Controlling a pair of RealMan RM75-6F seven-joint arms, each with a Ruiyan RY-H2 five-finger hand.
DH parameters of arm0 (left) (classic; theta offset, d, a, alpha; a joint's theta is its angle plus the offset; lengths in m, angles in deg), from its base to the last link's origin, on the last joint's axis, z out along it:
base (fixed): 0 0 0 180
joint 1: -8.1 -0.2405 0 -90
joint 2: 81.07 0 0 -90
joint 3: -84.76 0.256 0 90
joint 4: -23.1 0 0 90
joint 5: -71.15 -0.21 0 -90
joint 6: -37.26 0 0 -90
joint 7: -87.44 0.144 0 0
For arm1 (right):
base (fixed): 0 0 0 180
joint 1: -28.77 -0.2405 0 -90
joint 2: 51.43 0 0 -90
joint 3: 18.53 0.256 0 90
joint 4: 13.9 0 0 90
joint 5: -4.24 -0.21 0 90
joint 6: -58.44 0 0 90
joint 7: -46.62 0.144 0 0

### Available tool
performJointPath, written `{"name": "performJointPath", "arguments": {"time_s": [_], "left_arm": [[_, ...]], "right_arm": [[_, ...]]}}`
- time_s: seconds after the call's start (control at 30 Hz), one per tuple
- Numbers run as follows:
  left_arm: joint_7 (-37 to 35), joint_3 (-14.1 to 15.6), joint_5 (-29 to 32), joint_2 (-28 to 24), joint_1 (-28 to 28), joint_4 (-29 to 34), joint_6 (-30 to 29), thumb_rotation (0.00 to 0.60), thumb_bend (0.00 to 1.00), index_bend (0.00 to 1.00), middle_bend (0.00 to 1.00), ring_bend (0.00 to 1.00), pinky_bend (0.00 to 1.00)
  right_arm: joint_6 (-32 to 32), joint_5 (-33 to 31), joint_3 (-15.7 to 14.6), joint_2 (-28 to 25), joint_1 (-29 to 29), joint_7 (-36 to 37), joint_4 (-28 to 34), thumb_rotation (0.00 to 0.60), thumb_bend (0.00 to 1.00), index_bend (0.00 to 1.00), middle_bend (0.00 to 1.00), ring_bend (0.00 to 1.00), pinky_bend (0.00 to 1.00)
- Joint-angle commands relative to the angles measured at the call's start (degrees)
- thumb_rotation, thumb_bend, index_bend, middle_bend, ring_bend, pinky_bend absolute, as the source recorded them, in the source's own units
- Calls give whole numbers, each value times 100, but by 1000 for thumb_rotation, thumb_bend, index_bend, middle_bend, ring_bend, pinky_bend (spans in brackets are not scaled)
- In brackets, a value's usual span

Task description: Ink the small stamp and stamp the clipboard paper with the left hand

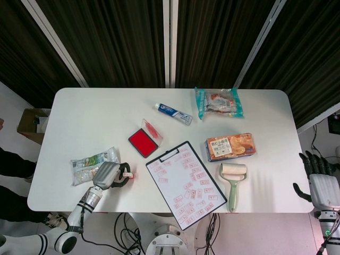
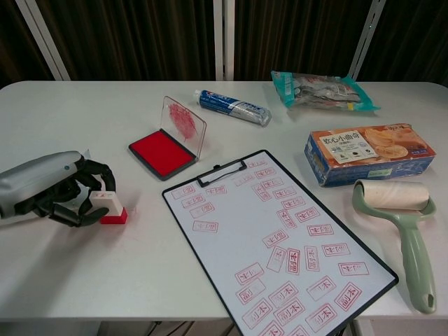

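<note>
The small stamp [image 2: 110, 207], white with a red base, stands on the table left of the clipboard [image 2: 210, 176]. My left hand [image 2: 49, 185] lies on its side there and grips the stamp between its curled dark fingers; the head view shows this hand [image 1: 109, 175] and the stamp [image 1: 126, 171] near the table's front left edge. The clipboard's paper [image 1: 186, 183] carries several red stamp marks. The red ink pad [image 2: 161, 152] sits open, lid up, just behind the clipboard. My right hand [image 1: 321, 186] hangs off the table's right side, fingers spread, holding nothing.
A toothpaste tube [image 2: 233, 107] and a snack bag [image 2: 322, 91] lie at the back. An orange biscuit box [image 2: 367, 152] and a green lint roller [image 2: 399, 210] sit right of the clipboard. A plastic packet [image 1: 93, 162] lies just behind my left hand.
</note>
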Motion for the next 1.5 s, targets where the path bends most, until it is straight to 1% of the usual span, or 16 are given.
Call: {"name": "performJointPath", "arguments": {"time_s": [0.03,0.6,0.73,0.9,0.97,1.03,1.07,1.1,1.13,1.17,1.2,1.23,1.3,1.37,1.43,1.5], "left_arm": [[-16,-11,3,0,-13,-3,10,600,410,488,549,1000,1000],[-117,-3,-208,2,-43,-88,-37,600,384,417,474,1000,1000],[-125,1,-270,-40,-50,-65,-73,600,380,378,451,1000,1000],[42,-78,-438,-288,-147,74,-499,600,338,357,421,990,1000],[133,-158,-507,-474,-244,166,-832,600,294,358,406,936,998],[258,-285,-569,-715,-394,247,-1296,600,266,358,397,830,972],[318,-327,-588,-832,-459,269,-1469,600,262,357,393,753,927],[386,-347,-604,-971,-522,296,-1605,600,257,350,378,622,795],[497,-331,-612,-1189,-602,341,-1708,600,253,340,359,534,689],[607,-289,-607,-1381,-656,390,-1725,583,240,313,311,394,504],[764,-244,-602,-1576,-711,434,-1745,523,224,276,247,267,348],[1001,-195,-608,-1802,-797,467,-1821,437,204,240,189,178,249],[1307,-125,-624,-2042,-958,466,-2002,262,179,207,145,118,199],[1441,-42,-577,-2256,-1177,504,-2184,149,162,189,134,103,188],[1364,3,-466,-2464,-1388,607,-2323,76,152,170,123,97,185],[1233,24,-400,-2643,-1541,701,-2437,50,151,166,123,97,184]], "right_arm": [[-11,-6,-3,5,-3,5,-8,600,209,0,0,0,0],[-37,-38,-7,32,-5,48,-81,600,209,0,0,0,0],[-31,-39,-6,34,-3,55,-86,600,210,0,0,0,0],[14,-43,10,8,14,84,-82,600,209,0,0,0,0],[44,-37,16,-12,25,98,-79,600,210,0,0,0,0],[87,-26,24,-29,40,121,-82,600,209,0,0,0,0],[106,-19,29,-34,45,131,-86,600,209,0,0,0,0],[122,-11,31,-35,49,140,-92,600,209,0,0,0,0],[144,6,32,-34,53,153,-103,600,209,0,0,0,0],[162,25,30,-29,56,159,-114,600,210,0,0,0,0],[181,46,27,-23,59,163,-130,600,210,0,0,0,0],[207,75,19,-12,66,162,-150,600,209,0,0,0,0],[276,120,15,5,84,146,-178,600,208,0,0,0,0],[402,179,20,22,118,89,-215,600,206,0,0,0,0],[513,208,36,0,154,55,-193,600,203,0,0,0,0],[576,199,63,-56,177,39,-148,600,202,0,0,0,0]]}}
